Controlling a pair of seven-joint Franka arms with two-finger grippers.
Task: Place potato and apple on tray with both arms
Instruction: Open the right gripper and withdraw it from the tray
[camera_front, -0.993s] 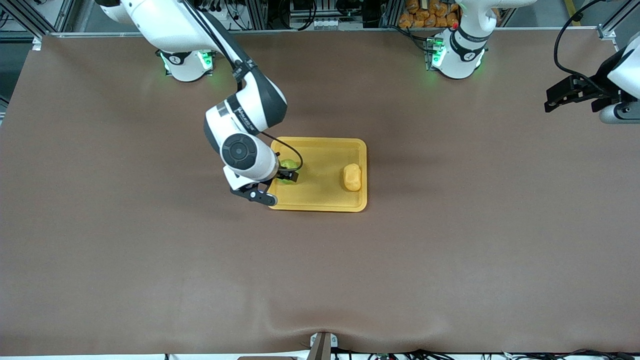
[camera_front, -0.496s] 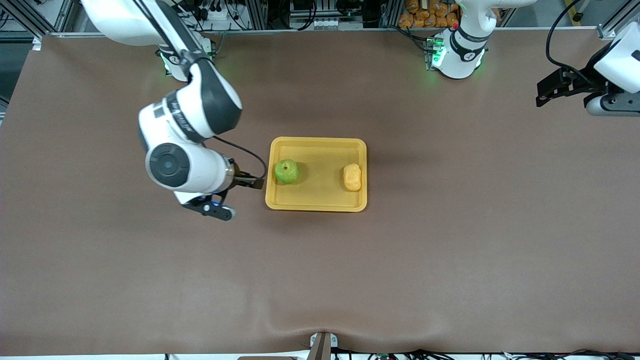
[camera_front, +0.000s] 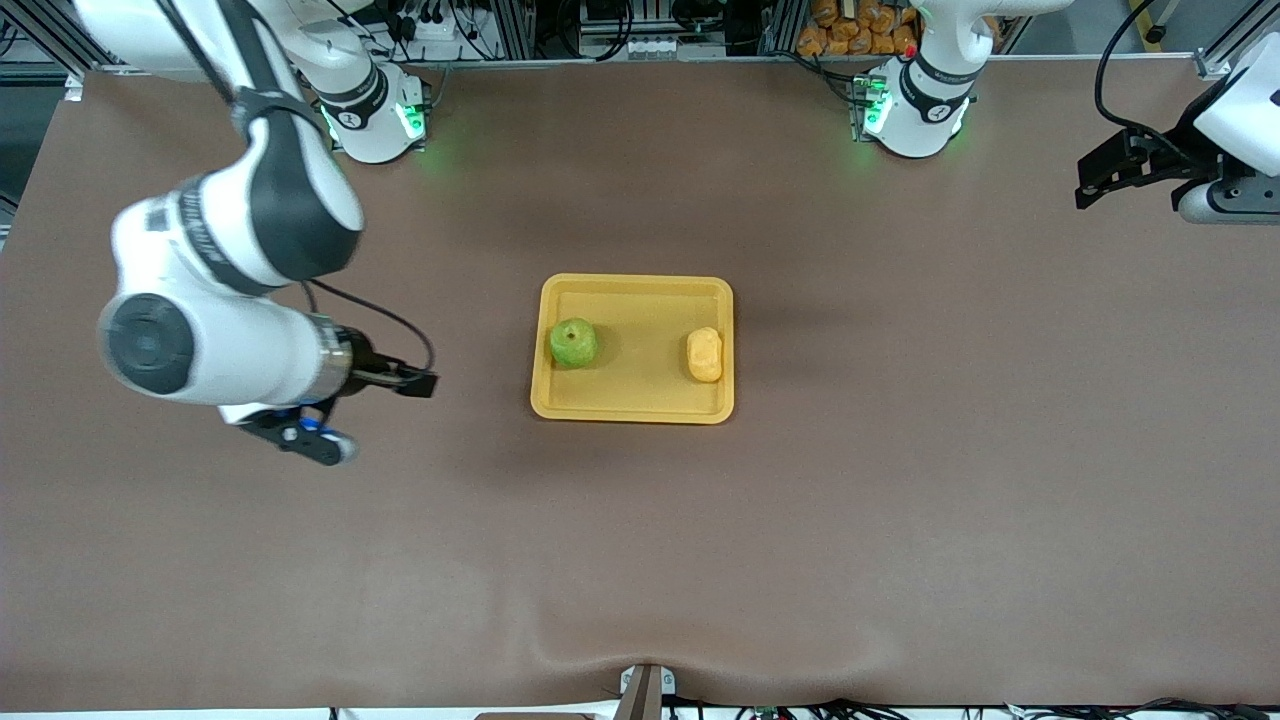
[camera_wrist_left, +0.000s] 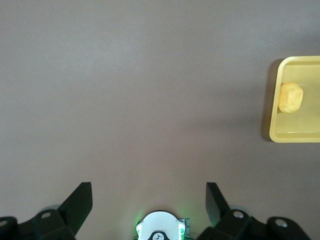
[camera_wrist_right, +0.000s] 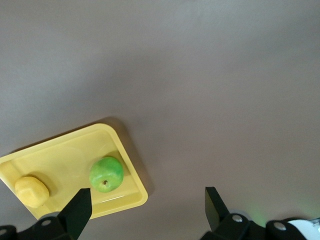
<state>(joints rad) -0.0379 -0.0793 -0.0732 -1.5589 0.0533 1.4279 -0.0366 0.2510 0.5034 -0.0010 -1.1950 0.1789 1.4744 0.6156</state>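
Both foods sit in the tray (camera_front: 636, 410) mid-table: the apple (camera_front: 573, 342) toward the right arm's end, the potato (camera_front: 705, 355) toward the left arm's end, well apart. The right gripper (camera_front: 412, 381) hangs over bare table beside the tray, fingers spread and holding nothing. The left gripper (camera_front: 1092, 182) hangs over the table at the left arm's end, also spread wide and empty.

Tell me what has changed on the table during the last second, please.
The right gripper, which was down at the apple on the tray, has drawn away toward the right arm's end of the table, jaws open and empty. The left gripper shifted slightly at its own end, open. Apple, potato and tray stayed put.
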